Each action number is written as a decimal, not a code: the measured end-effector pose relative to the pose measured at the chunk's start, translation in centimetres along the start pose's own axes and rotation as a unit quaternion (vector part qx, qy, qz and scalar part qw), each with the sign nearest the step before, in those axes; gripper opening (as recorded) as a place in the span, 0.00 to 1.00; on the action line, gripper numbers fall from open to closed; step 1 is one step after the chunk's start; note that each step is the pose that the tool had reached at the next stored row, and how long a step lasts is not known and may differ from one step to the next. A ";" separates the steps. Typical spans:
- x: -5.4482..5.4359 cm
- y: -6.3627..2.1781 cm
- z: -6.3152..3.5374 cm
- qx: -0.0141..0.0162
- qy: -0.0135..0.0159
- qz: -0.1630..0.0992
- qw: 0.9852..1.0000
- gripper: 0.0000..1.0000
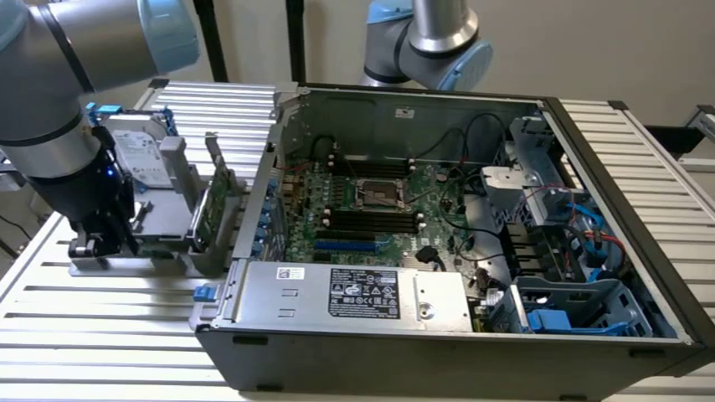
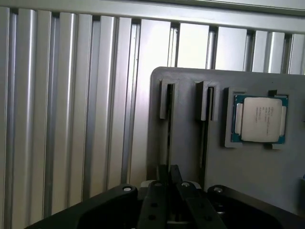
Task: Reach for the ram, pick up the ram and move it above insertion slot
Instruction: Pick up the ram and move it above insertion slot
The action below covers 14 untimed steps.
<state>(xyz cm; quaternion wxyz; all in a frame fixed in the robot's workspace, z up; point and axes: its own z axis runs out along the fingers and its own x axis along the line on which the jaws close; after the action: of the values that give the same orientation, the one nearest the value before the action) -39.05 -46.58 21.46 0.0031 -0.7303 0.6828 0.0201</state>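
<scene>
The ram (image 2: 168, 138), as we read it, is the thin dark edge standing in one slot of the grey holder (image 2: 248, 176). It runs straight in between the fingers of the gripper (image 2: 169, 171). Those fingers are drawn almost together, a sliver apart; whether they nip the stick we cannot tell. We judge the reach done and the pick-up either next or already begun. A lift would call for a firm pinch and a straight pull clear of the slot's end guides.

Beside that slot the holder has a second one, then a processor (image 2: 259, 119) in its recess. At the left of the exterior frame, a hard drive (image 1: 140, 155) and an expansion card (image 1: 213, 205) stand in the same holder on the worktop (image 1: 112, 335). Farther right, the open computer case (image 1: 391, 356) holds the motherboard (image 1: 324, 243) with its dark memory slots (image 1: 357, 219).
</scene>
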 end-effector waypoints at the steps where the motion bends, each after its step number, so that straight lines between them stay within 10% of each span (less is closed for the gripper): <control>1: 0.0 0.01 -0.45 0.000 0.000 0.000 1.000 0.14; 14: 0.1 -1.05 -6.38 0.000 0.000 0.000 1.000 0.14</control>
<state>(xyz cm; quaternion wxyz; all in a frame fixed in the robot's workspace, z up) -37.84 -46.80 27.81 0.0034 -0.7304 0.6827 0.0202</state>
